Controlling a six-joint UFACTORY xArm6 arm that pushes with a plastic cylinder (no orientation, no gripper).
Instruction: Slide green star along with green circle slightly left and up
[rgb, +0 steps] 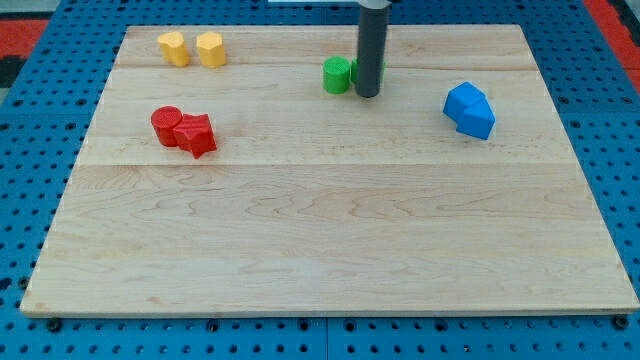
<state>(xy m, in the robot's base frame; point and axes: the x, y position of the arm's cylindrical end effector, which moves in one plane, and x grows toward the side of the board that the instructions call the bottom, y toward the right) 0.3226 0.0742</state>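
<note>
The green circle sits near the top middle of the wooden board. The green star is right beside it on the view's right, almost all hidden behind my rod; only slivers of green show on either side of the rod. My tip rests on the board just in front of the star, at the circle's lower right. The two green blocks look to be touching.
Two yellow blocks sit side by side at the top left. A red circle and a red star touch at the left. Two blue blocks are joined at the right.
</note>
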